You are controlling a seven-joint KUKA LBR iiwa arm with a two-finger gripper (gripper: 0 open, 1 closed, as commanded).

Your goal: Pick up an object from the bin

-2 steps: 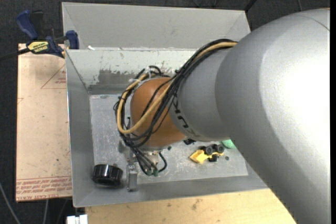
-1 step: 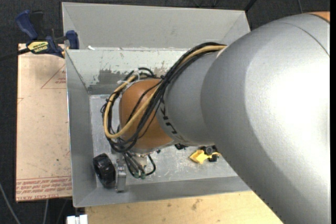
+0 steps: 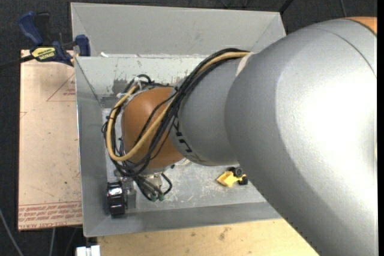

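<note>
bin (image 3: 90,147) | your arm (image 3: 288,129) reaches in from the right, orange wrist cover (image 3: 147,123) over the left half | gripper (image 3: 139,184) sits low by the near-left corner; grip state: cannot tell | dark stubby object (image 3: 115,198) in near-left corner, just beside it | small yellow piece (image 3: 227,178) on near floor, further right, apart

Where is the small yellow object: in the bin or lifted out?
In the bin. The yellow object lies on the bin floor near the front wall, beside the arm.
</note>
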